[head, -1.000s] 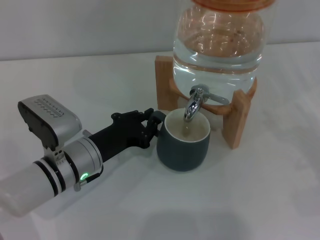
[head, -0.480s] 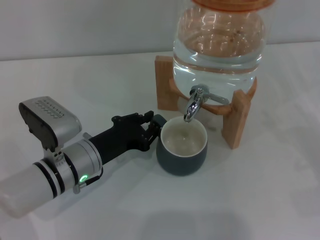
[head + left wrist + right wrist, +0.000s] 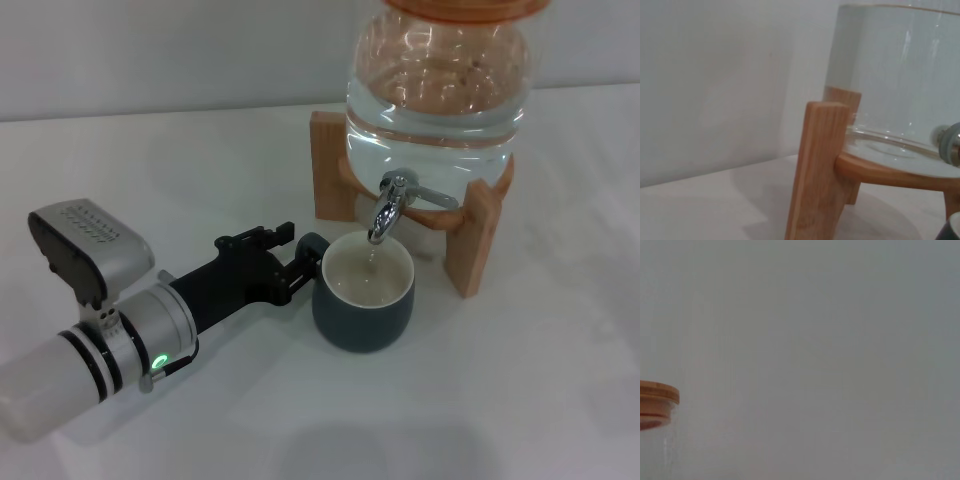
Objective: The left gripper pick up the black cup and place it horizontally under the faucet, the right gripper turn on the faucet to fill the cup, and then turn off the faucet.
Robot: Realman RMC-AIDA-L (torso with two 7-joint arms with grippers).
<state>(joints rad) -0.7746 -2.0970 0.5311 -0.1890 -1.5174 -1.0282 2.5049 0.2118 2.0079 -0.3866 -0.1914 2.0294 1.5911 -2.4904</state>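
Observation:
The black cup (image 3: 364,297) stands upright on the white table, its cream inside open right under the faucet (image 3: 388,208). The chrome faucet sticks out of the glass water jar (image 3: 438,90) in its wooden stand (image 3: 334,170). My left gripper (image 3: 292,258) lies low on the table just left of the cup, open, with its fingertips at either side of the cup's handle (image 3: 311,245), one of them still right at it. In the left wrist view the stand (image 3: 820,170), the jar (image 3: 900,85), a bit of faucet (image 3: 950,142) and the cup's rim (image 3: 953,226) show. The right gripper is out of view.
The wooden stand's right leg (image 3: 472,240) stands close to the right of the cup. White table surface (image 3: 480,400) spreads in front of and to the right of the cup. The right wrist view shows only a grey wall and the jar's wooden lid (image 3: 657,402).
The cup has settled onto the table under the spout. My left gripper has let go of the handle and drawn back a little to the left.

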